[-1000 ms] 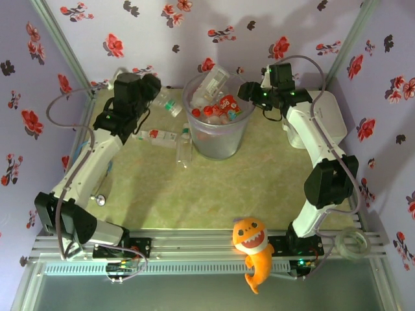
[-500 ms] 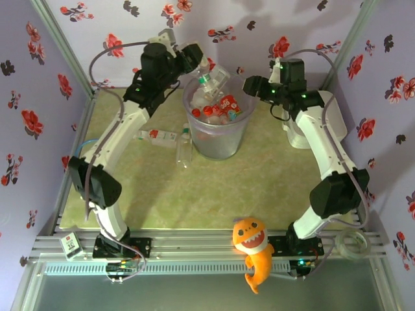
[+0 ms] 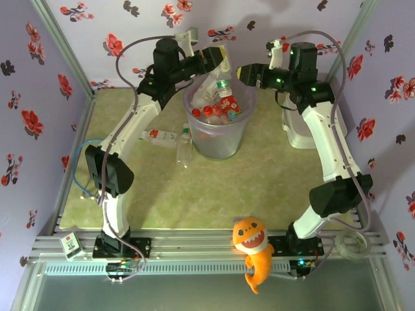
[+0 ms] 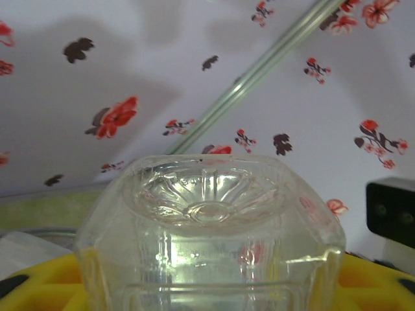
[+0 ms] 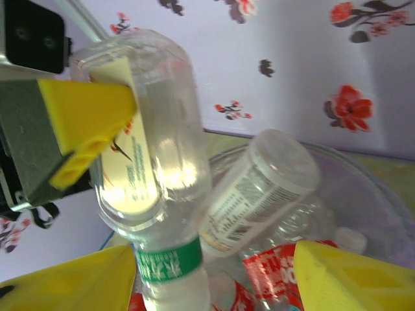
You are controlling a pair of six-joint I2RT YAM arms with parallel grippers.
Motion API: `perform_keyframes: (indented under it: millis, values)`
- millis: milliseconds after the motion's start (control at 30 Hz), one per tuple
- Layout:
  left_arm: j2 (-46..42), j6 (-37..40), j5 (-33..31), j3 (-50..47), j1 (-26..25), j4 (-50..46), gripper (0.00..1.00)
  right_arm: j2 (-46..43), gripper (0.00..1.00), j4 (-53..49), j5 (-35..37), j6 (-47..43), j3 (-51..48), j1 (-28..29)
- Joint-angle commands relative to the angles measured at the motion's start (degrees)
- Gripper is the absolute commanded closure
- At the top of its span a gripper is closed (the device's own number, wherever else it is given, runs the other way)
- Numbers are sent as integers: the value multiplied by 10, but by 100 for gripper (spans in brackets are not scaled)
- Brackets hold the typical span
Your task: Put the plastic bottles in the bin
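The left fingers [image 5: 84,120] pinch a bottle [image 5: 159,168] with its cap pointing down, the bin [image 3: 220,144] directly under them, so I think it can drop straight in, while the right fingers [image 5: 343,278] hover spread and empty just opposite.

We see our left gripper [image 3: 219,61] holding a clear bottle [image 3: 218,78] over the bin [image 3: 217,144]. Two more bottles [image 3: 184,149] lie beside it.

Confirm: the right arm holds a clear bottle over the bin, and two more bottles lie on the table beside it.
Wrong arm: the left fingers hold the clear bottle over the bin, as the left wrist view shows. Two more bottles do lie on the table beside it.
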Motion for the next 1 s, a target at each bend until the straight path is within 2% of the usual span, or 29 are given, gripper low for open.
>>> perform_keyframes:
  millis: [0,133,333,733,833,967]
  values:
    - [5,5,43,22,-15,24,82,36,35,25,-83,4,32,10]
    - [9,3,47,22,-20,19,79,65,34,13,-98,3,62,36]
    - [6,12,-20,19,-25,-22,76,68,34,-45,-2,-59,74,79]
    - [5,-93,-60,-6,-26,27,71,85,33,-33,64,-68,62,128]
    - [1,-104,-60,-15,-28,37,67,91,33,-21,80,-60,59,128]
    - [-5,-112,-59,-30,-30,47,54,90,40,21,100,-37,38,128]
